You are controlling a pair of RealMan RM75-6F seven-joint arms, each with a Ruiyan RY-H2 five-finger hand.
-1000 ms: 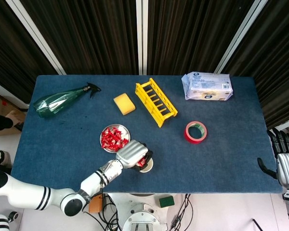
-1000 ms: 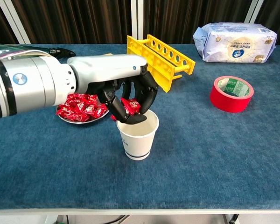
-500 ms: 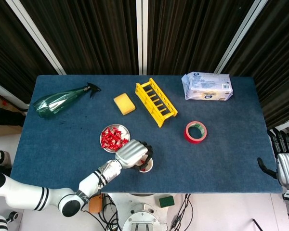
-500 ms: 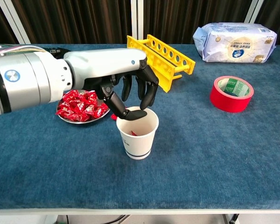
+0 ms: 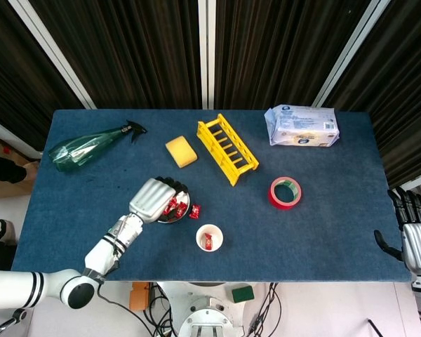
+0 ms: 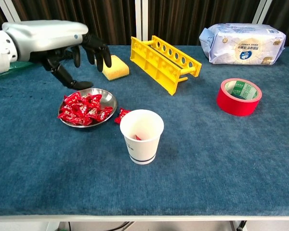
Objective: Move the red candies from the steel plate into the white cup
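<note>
There is one steel plate (image 6: 108,99) with a heap of red candies (image 6: 83,108) on it, too many to count. One more loose candy (image 6: 120,115) lies on the counter (image 6: 221,163), between the plate and the one white cup (image 6: 141,136). From above, one red candy shows inside the cup (image 5: 209,237). The cup stands upright, near the plate on its right side in the chest view. There is also one yellow rack (image 6: 164,62), one yellow sponge (image 6: 114,67), one roll of red tape (image 6: 239,96), one white pack of wipes (image 6: 243,43) and one green spray bottle (image 5: 88,147) lying on its side. The counter is covered in blue cloth that looks like carpet. Behind it hang dark curtains (image 5: 147,49) with pale bars (image 5: 206,53) between them. The left hand (image 6: 72,50) hangs in the air above the plate, not touching the candies. Its palm faces down, its fingers (image 6: 99,53) are spread apart and bent down a little, and it holds nothing. From above, the left hand (image 5: 153,199) covers part of the plate. The right hand (image 5: 415,239) is far off at the right edge of the counter, well apart from everything. Its fingers point forward and stand apart, and it holds nothing too.
</note>
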